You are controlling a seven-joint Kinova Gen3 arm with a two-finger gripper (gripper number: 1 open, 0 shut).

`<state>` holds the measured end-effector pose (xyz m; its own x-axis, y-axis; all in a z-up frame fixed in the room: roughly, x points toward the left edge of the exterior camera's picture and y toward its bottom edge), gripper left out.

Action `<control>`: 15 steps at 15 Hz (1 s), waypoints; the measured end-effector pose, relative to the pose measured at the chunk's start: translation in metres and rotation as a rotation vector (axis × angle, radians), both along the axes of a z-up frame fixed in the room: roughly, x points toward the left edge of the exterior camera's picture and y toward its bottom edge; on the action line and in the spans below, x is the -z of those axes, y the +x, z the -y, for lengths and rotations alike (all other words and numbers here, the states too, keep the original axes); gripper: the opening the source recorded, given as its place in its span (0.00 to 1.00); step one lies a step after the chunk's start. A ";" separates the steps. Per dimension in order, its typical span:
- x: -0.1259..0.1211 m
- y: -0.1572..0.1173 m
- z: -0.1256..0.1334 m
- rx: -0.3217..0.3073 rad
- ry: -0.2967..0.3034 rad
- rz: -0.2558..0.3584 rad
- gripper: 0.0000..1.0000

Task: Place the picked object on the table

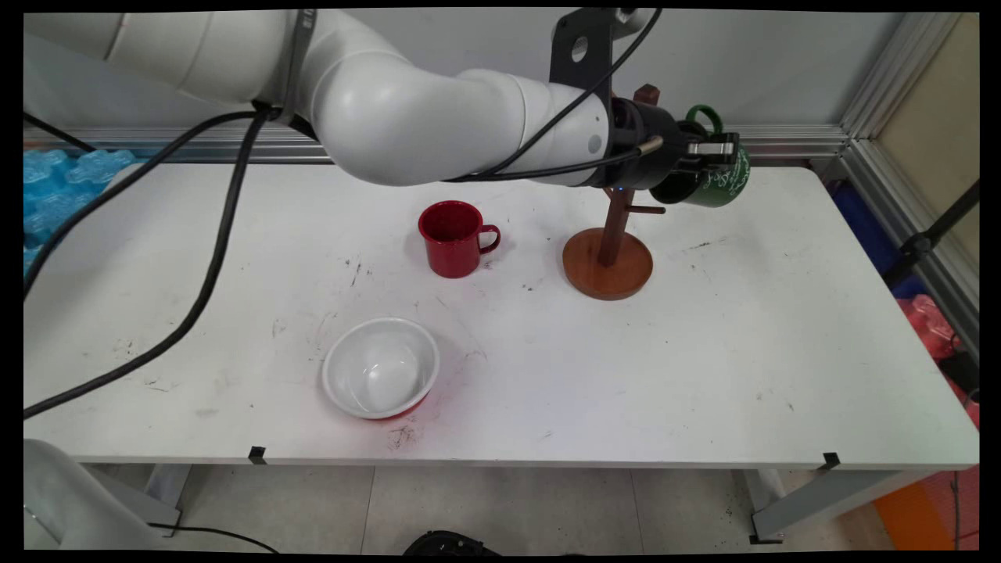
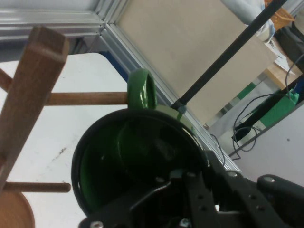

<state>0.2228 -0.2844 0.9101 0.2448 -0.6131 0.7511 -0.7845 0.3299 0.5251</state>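
Just right of the wooden mug tree (image 1: 608, 254), above the table, the gripper (image 1: 708, 156) is clamped on the rim of a green mug (image 1: 715, 184), held on its side. The mug's handle (image 2: 141, 90) lies against the tip of one of the tree's pegs (image 2: 88, 98). A white table (image 1: 704, 352), scuffed and marked, carries the tree; aluminium framing runs along the wall behind. Left of the tree stands a red mug (image 1: 453, 238), and further toward the near edge a white bowl (image 1: 381, 366).
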 end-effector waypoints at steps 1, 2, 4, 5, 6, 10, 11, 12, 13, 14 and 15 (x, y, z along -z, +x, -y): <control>-0.001 0.000 -0.001 0.002 -0.001 -0.001 0.00; -0.003 0.001 -0.003 0.004 -0.002 -0.002 0.00; -0.006 0.002 -0.005 0.007 -0.004 -0.004 0.00; -0.007 0.003 -0.005 0.008 -0.005 -0.004 0.00; -0.008 0.004 -0.006 0.010 -0.006 -0.003 0.00; -0.014 0.008 -0.011 0.028 -0.010 0.007 0.00; -0.016 0.010 -0.013 0.034 -0.011 0.011 0.00; -0.019 0.012 -0.014 0.041 -0.013 0.016 0.00; -0.021 0.014 -0.016 0.052 -0.017 0.023 0.00; -0.024 0.016 -0.017 0.062 -0.021 0.030 0.00; -0.026 0.018 -0.018 0.070 -0.024 0.036 0.00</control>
<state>0.2404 -0.2664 0.9357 0.1749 -0.6092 0.7735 -0.7770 0.3970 0.4884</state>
